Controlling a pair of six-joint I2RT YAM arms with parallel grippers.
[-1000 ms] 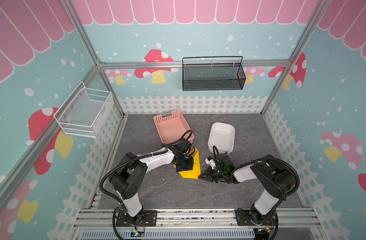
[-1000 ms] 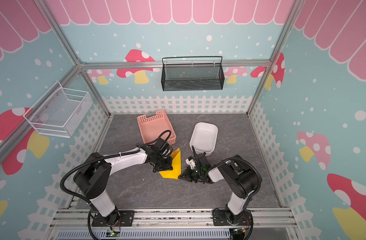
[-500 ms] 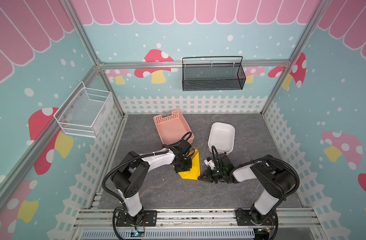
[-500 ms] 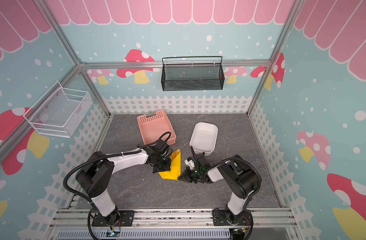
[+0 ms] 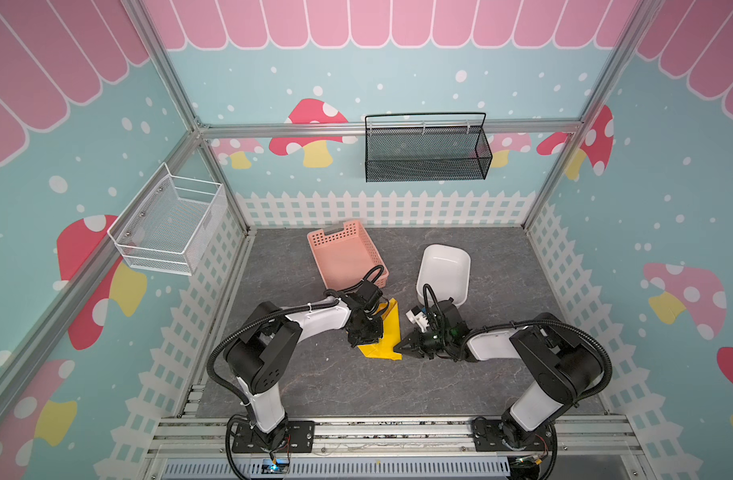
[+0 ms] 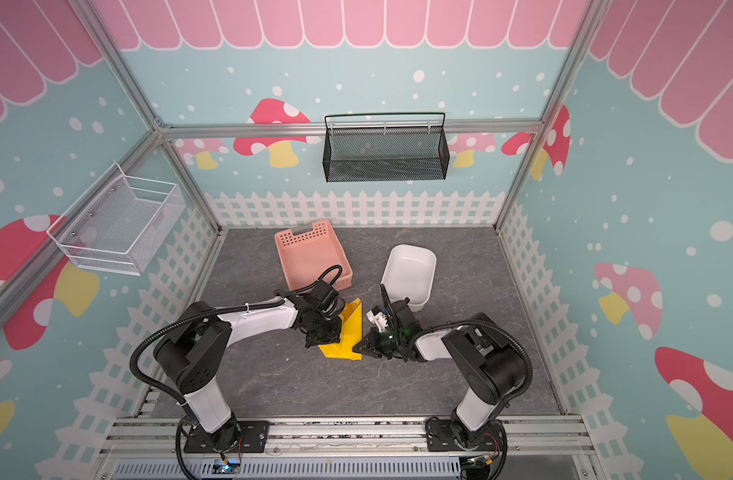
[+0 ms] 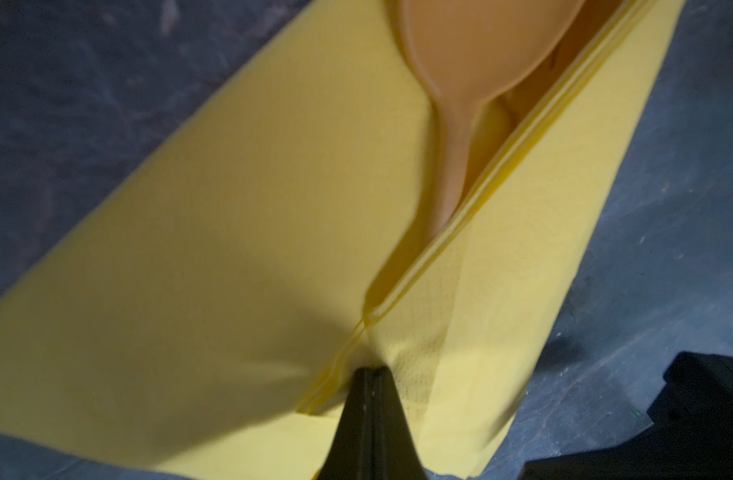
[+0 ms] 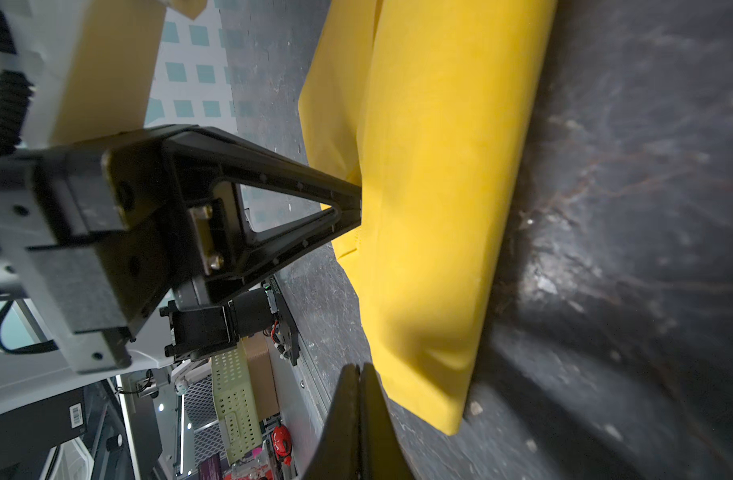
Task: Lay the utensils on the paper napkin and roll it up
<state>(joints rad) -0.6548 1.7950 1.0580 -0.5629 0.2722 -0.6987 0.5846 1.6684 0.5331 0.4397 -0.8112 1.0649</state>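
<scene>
Two claws pressed together: left claw [image 7: 371, 374] on the fold of the half-rolled bright yellow paper napkin [image 5: 387, 332] mid grey surface [image 5: 398, 386], right claw [image 8: 358, 370] at its edge. With the slim orange plastic spoon [image 7: 473, 62] inside, push evenly and keep the fold pinned.

No text, brand or number legible in any view. Right wrist view: white barcode sticker [image 8: 77, 415] on a black box [image 8: 32, 434] in the background, digits too small to read. Printed strip [image 8: 273, 287] beside a black motor [image 8: 207, 328], blurred.
</scene>
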